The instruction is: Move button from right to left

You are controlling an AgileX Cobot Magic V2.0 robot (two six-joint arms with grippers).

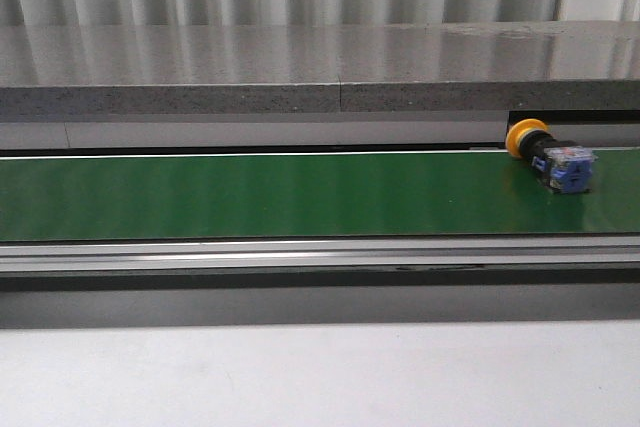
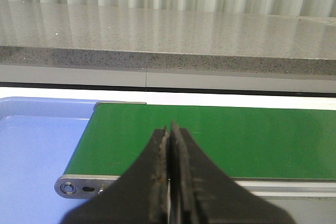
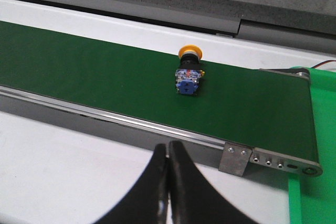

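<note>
The button (image 1: 556,156) lies on its side at the far right of the green belt (image 1: 280,194), its yellow-orange cap toward the belt's far edge and its blue block toward me. It also shows in the right wrist view (image 3: 188,74). My right gripper (image 3: 168,148) is shut and empty, over the white table on the near side of the belt, well short of the button. My left gripper (image 2: 169,128) is shut and empty, over the near edge of the belt's left end (image 2: 210,137). Neither gripper shows in the front view.
A grey stone ledge (image 1: 320,67) runs along behind the belt. A blue tray (image 2: 37,150) lies off the belt's left end. A green surface (image 3: 315,129) lies past the belt's right end. The belt's metal rail (image 1: 320,254) borders its near side, with white table (image 1: 320,377) in front.
</note>
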